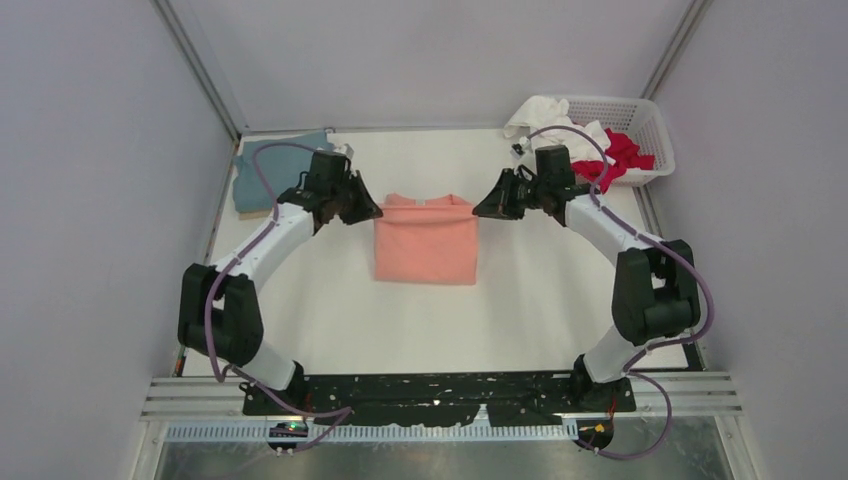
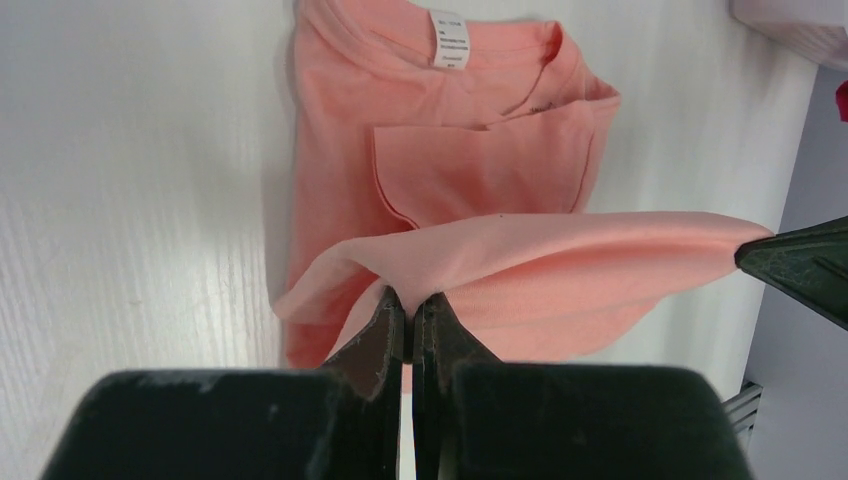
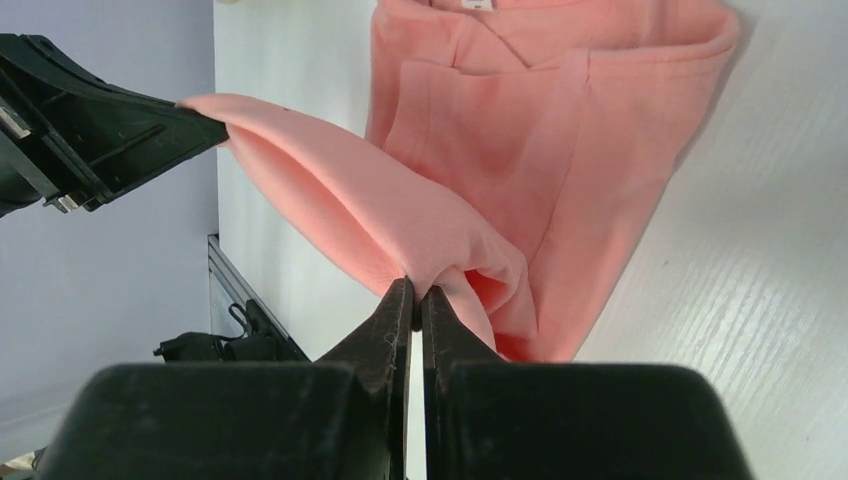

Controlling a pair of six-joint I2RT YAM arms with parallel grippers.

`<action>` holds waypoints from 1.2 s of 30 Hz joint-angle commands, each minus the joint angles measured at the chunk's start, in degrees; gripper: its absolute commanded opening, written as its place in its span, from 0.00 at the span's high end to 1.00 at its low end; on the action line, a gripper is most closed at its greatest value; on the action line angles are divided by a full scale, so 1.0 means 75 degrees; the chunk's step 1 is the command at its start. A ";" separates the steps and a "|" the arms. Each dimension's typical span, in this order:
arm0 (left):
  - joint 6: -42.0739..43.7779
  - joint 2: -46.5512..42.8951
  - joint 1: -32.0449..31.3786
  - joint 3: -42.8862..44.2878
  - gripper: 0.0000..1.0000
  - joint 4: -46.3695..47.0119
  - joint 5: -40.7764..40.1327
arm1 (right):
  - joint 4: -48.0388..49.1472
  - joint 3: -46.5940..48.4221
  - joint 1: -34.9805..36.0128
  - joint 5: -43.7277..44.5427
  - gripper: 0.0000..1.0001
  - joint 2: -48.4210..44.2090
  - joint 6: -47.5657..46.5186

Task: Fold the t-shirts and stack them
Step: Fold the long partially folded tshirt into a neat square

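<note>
Both my jaws are clamped down narrow on the salmon-pink t-shirt [image 1: 425, 245], each pinching a bunch of its cloth at opposite ends of one edge. The left jaws are on the shirt's left side and the right jaws on its right, at the end nearer the far edge of the tabletop [image 1: 400, 330]. Between the 2 pinch pts the cloth hangs as a raised, slightly sagging band, lifted off the rest of the shirt, w/ no gap showing in either pair of jaws. In the left wrist view the pink shirt [image 2: 480, 170] lies flat under that band, collar up top, one sleeve folded inward over the chest. A white neck tag [image 2: 450, 38] sits inside the collar; it has printing, but too small & blurred to read. The right wrist view shows the same shirt [image 3: 560, 150] w/ the band running across to the other jaws. The shirt sits about mid-tabletop, a bit toward the far edge. The dusty teal-blue t-shirt [image 1: 262, 180] lies in the far left corner, apart from the pink one. At the far right corner stands a white lattice basket [image 1: 650, 125], w/ a white t-shirt [image 1: 545, 112] spilling over its left rim & a red t-shirt [image 1: 622, 155] draped over its near side.
</note>
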 commanded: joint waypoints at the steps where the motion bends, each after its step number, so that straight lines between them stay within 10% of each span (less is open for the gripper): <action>1: 0.0321 0.0735 0.0306 0.0855 1.00 0.0152 0.0073 | 0.0607 0.0663 -0.0324 -0.0055 0.94 0.0563 0.0115; 19: -0.0119 0.4184 0.0528 0.3888 1.00 -0.0276 0.0679 | 0.1741 0.2389 -0.0749 0.0473 0.88 0.3468 0.0673; 28: -0.0171 0.4026 0.0518 0.4471 0.04 -0.0466 0.1152 | 0.1061 0.3227 -0.0648 0.1241 0.41 0.3225 0.0283; 33: 0.0041 0.3237 0.0211 0.3884 0.00 -0.0070 0.1292 | 0.0990 0.2229 -0.0137 0.1541 0.01 0.2100 -0.0035; 36: -0.0074 0.3394 0.0134 0.3839 0.00 0.0068 0.1871 | 0.1894 0.1651 0.0090 0.1118 0.05 0.1965 0.0425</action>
